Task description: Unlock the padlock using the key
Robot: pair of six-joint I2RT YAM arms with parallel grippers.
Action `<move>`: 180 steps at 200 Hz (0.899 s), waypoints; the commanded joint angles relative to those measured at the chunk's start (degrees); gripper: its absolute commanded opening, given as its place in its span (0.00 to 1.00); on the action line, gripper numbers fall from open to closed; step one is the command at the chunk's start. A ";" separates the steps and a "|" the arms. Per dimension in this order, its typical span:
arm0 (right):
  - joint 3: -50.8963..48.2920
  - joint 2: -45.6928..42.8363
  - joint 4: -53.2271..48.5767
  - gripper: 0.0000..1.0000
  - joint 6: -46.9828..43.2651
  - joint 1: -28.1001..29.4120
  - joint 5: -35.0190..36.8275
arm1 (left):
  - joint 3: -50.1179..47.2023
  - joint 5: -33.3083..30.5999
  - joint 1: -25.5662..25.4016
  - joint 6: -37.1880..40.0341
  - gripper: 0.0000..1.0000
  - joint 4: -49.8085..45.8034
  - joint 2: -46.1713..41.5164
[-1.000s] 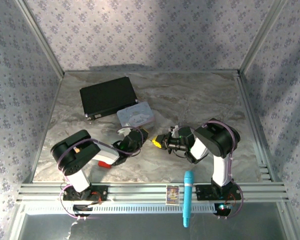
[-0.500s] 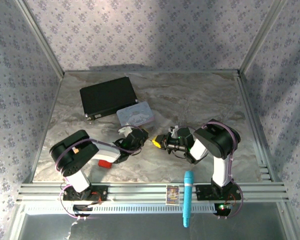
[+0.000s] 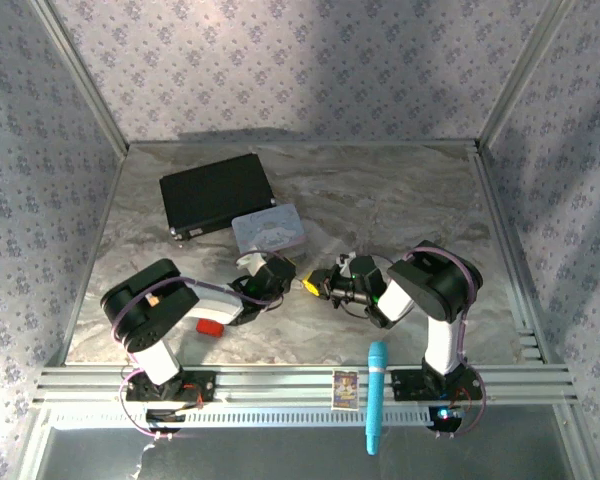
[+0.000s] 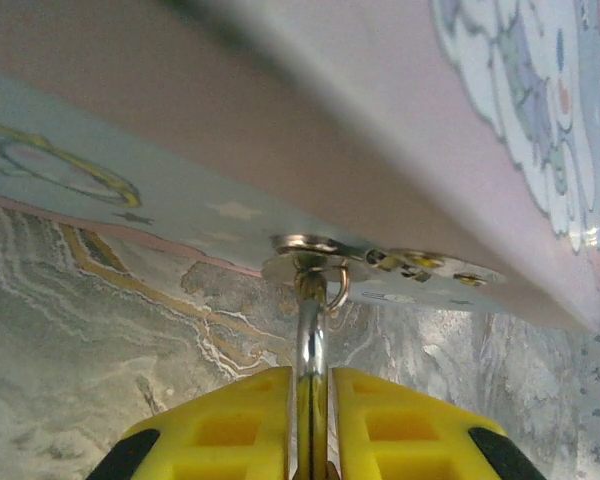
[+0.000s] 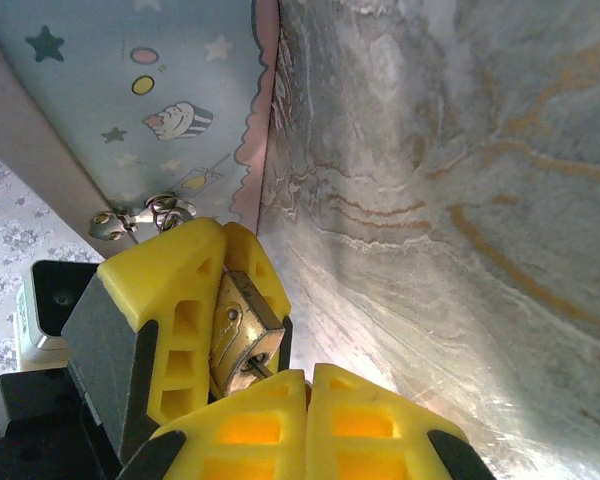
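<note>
We found the brass padlock (image 5: 242, 325) pinched in the left gripper (image 4: 312, 400), just beside the pastel tin (image 5: 130, 90), with much of its body hidden by ribbed yellow fingers. The key (image 5: 258, 370) was mostly buried in the right gripper (image 5: 308, 400), whose fingers were pressed together on it, and only a thin silvery stub met the lock. Below lay the veined grey marble table (image 5: 430, 200), with floral walls (image 3: 280, 70) around.

The padlock (image 5: 242, 335) has a glossy, lightly scuffed brass body; its shackle (image 4: 311, 345) is mirror-polished silvery metal. The key (image 5: 252, 372) is bare silvery metal. The fingers (image 4: 230, 430) of the left pincer (image 4: 312, 395) and right pincer (image 5: 308, 385) are matt yellow moulded plastic. The pastel tin (image 4: 400, 120) looks smooth and satin-printed. The bench (image 5: 430, 200) is marbled with a soft sheen.
</note>
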 commanded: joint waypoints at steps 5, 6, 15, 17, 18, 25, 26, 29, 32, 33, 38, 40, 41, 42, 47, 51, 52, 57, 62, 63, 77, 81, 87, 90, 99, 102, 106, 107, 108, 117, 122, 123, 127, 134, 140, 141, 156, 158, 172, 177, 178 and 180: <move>3.36 0.80 0.79 0.00 3.30 2.73 -1.83 | 0.71 8.04 -3.13 0.71 0.00 -0.61 2.97; 3.39 0.80 0.70 0.00 3.25 2.71 -1.87 | 0.67 8.07 -3.13 0.62 0.00 -0.47 3.02; 3.49 1.01 0.17 0.00 3.25 2.86 -1.83 | 0.54 8.29 -3.17 0.51 0.00 0.02 3.16; 3.55 1.08 0.30 0.00 3.31 2.87 -1.79 | 0.55 8.28 -3.14 0.53 0.00 0.03 3.16; 3.53 1.12 0.41 0.00 3.34 2.92 -1.72 | 0.55 8.28 -3.13 0.54 0.00 0.03 3.12; 3.69 1.45 0.77 0.00 3.72 2.93 -1.62 | 0.47 8.32 -3.13 0.43 0.00 0.16 2.98; 3.73 1.48 0.77 0.00 3.76 2.95 -1.59 | 0.47 8.34 -3.13 0.35 0.00 0.23 2.94; 3.77 1.58 0.79 0.00 4.01 2.97 -1.44 | 0.40 8.49 -3.14 0.32 0.00 0.40 2.84; 3.82 1.67 0.96 0.00 4.17 3.11 -1.39 | 0.30 8.60 -3.17 0.32 0.00 0.73 2.77; 3.84 1.68 0.96 0.00 4.21 3.12 -1.30 | 0.30 8.62 -3.20 0.30 0.00 0.82 2.70; 3.94 1.68 0.82 0.00 4.45 3.25 -0.99 | 0.18 8.71 -3.22 0.47 0.00 1.18 2.49; 3.99 1.68 0.68 0.00 4.49 3.23 -0.92 | 0.15 8.72 -3.22 0.48 0.00 1.18 2.36; 4.06 1.68 0.64 0.00 4.59 3.27 -0.85 | 0.18 8.72 -3.22 0.51 0.00 1.13 2.28; 4.05 1.68 0.53 0.00 4.63 3.30 -0.86 | 0.19 8.76 -3.22 0.53 0.00 1.11 2.19; 4.12 1.68 0.37 0.00 4.68 3.38 -0.67 | 0.39 8.68 -3.22 0.54 0.00 0.45 1.85; 4.23 1.68 0.42 0.00 4.76 3.55 -0.49 | 0.58 8.66 -3.29 0.67 0.00 -0.22 1.54; 4.22 1.68 0.42 0.00 4.77 3.57 -0.37 | 0.61 8.60 -3.30 0.69 0.00 -0.40 1.47; 4.36 1.68 0.45 0.00 4.98 3.79 -0.07 | 0.85 8.43 -3.37 1.01 0.00 -1.07 1.17; 4.47 1.68 0.71 0.00 5.24 3.97 0.19 | 1.03 8.23 -3.51 1.28 0.00 -1.66 0.85; 4.52 1.68 0.74 0.00 5.27 3.99 0.23 | 1.06 8.12 -3.54 1.30 0.00 -1.78 0.78; 5.06 1.54 1.11 0.00 5.56 4.42 0.65 | 1.17 7.72 -3.74 1.35 0.00 -2.25 0.68; 5.21 1.51 1.02 0.00 5.47 4.45 0.80 | 1.26 7.77 -3.74 1.22 0.00 -2.19 0.77; 5.49 1.51 0.66 0.00 5.39 4.60 0.80 | 1.17 7.98 -3.74 1.02 0.00 -1.84 1.00; 5.55 1.51 0.50 0.00 5.25 4.63 0.80 | 1.09 8.14 -3.80 0.91 0.00 -1.53 1.12; 5.78 1.58 0.73 0.00 5.26 4.81 1.03 | 1.08 8.35 -3.88 0.82 0.00 -1.11 1.34; 5.86 1.58 0.88 0.00 5.29 4.90 1.16 | 1.08 8.50 -3.91 0.62 0.00 -1.09 1.36; 5.95 1.59 0.79 0.00 5.30 5.07 1.22 | 1.00 8.50 -3.99 0.42 0.00 -0.98 1.40; 5.92 1.55 0.79 0.00 5.30 5.11 1.23 | 0.95 8.43 -4.00 0.39 0.00 -0.91 1.40; 5.94 1.53 0.78 0.00 5.34 5.09 1.32 | 0.93 8.40 -4.05 0.42 0.00 -0.88 1.40; 6.33 1.36 0.35 0.00 5.31 5.39 1.55 | 0.95 8.57 -4.25 0.79 0.00 0.05 1.49; 6.55 1.25 -0.03 0.00 5.22 5.63 1.74 | 1.06 8.57 -4.27 0.76 0.00 -0.31 1.37; 6.61 1.20 -0.15 0.00 5.17 5.61 1.80 | 1.12 8.60 -4.27 0.69 0.00 -0.36 1.34; 6.81 1.16 -0.47 0.00 4.99 5.73 1.89 | 1.17 8.62 -4.34 0.56 0.00 -0.49 1.27; 7.15 1.07 -1.08 0.00 5.03 6.21 2.18 | 1.17 8.64 -4.36 0.48 0.00 -0.21 1.23; 7.28 1.07 -1.36 0.00 5.06 6.54 2.58 | 1.11 8.83 -4.36 0.20 0.00 -0.16 1.17; 7.29 1.11 -1.34 0.00 5.09 6.60 2.62 | 1.14 8.86 -4.36 0.15 0.00 -0.15 1.15; 7.18 1.32 -1.09 0.00 5.61 7.04 3.66 | 0.98 9.20 -4.43 0.22 0.00 0.33 0.75; 7.13 1.33 -1.14 0.00 5.75 7.08 3.87 | 0.99 9.28 -4.44 0.20 0.00 0.24 0.67; 6.54 1.42 -0.55 0.00 6.22 7.05 5.44 | 1.08 9.40 -4.53 0.02 0.00 -0.49 0.14; 6.85 1.49 -0.59 0.00 6.11 7.08 5.29 | 1.15 9.66 -4.62 0.13 0.00 -0.49 0.09; 6.90 1.50 -0.61 0.00 6.10 7.09 5.29 | 1.16 9.71 -4.62 0.16 0.00 -0.49 0.09; 7.02 1.50 -0.69 0.00 6.09 7.09 5.22 | 1.17 9.93 -4.62 0.18 0.00 -0.45 0.13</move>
